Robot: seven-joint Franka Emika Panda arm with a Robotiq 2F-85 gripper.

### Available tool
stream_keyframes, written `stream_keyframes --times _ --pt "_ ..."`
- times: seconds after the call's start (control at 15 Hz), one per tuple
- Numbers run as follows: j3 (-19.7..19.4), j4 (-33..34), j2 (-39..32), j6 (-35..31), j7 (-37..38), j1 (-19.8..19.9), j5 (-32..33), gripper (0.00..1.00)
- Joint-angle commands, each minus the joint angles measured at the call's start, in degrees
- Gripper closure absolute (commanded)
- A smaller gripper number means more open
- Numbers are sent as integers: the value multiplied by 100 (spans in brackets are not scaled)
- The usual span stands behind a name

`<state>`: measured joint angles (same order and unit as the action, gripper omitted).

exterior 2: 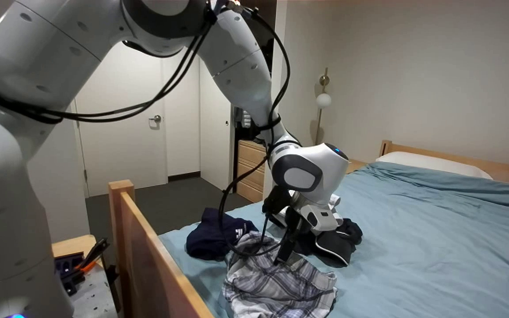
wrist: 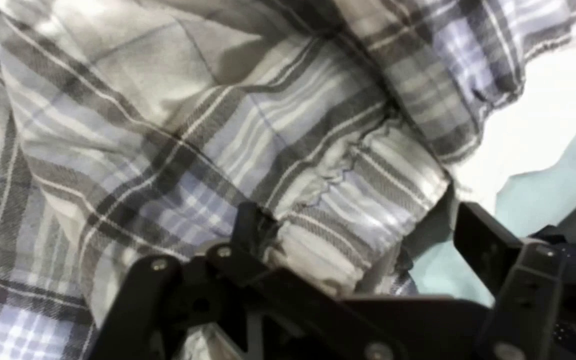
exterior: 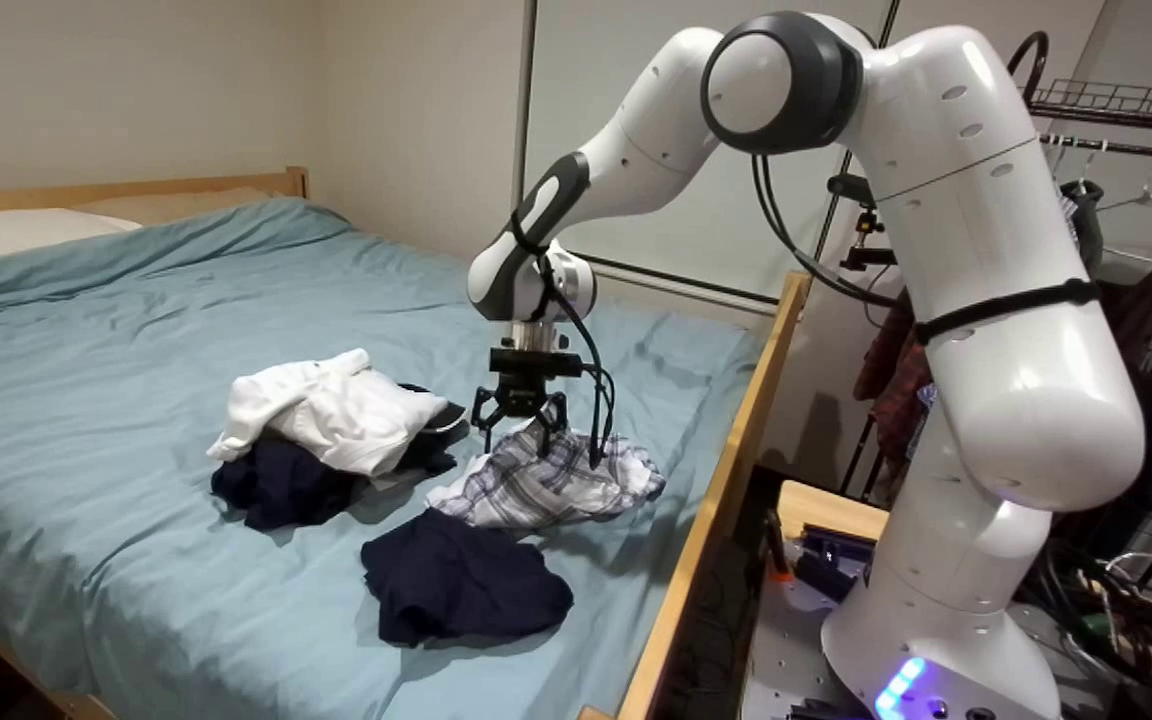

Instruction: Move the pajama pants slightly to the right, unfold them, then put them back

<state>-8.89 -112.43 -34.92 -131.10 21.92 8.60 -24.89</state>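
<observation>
I'm working over the bed (exterior: 86, 400), close to its wooden footboard (exterior: 726, 480). The plaid pants (exterior: 536, 490) lie bunched up between that board and the white garment (exterior: 336, 410), with a navy garment (exterior: 466, 580) just beside them. I judge this to be the unfolding step, barely begun, since the pants aren't spread flat. My jaws stand wide apart, holding nothing, one side at the pants, the other past their gathered edge (wrist: 348, 220). Next, I'd lower slightly, pinch that edge and draw it outward.
</observation>
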Motion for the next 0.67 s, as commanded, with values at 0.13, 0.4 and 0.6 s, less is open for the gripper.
stream_keyframes --times 0.13,0.4,0.6 --pt "7 -45 -90 -229 455 109 -373 27" --pt "-49 8 -70 -118 818 79 -308 55" --pt "-121 93 -83 55 979 38 -146 74"
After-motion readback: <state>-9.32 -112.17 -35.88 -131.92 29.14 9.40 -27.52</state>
